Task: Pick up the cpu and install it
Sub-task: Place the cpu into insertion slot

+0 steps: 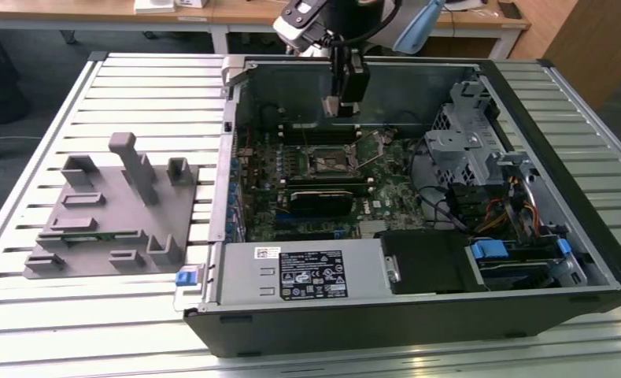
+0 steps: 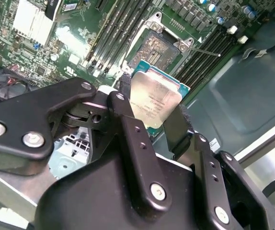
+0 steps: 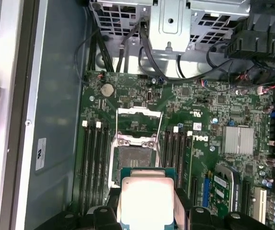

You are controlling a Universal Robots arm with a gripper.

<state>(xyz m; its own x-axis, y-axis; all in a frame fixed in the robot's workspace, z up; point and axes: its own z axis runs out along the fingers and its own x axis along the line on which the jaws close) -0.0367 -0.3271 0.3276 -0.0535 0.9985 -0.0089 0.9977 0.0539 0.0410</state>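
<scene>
While it is hung at the upper centre of the exterior view over the computer case (image 1: 394,335), the gripper (image 1: 341,109) is clamped on the cpu (image 2: 154,103), held above the open socket (image 2: 157,48). Lid print cannot be read; a printed label (image 1: 300,272) is borne by the power supply (image 1: 366,264).

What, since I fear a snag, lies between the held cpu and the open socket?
Nothing: in the second wrist view the cpu, shut in the gripper, hangs over the socket with only bare air between.

Lighting bright and even. Glare whitens the cpu (image 3: 146,203) top in the first wrist view; computer case (image 1: 394,335) interior mildly shaded.
</scene>
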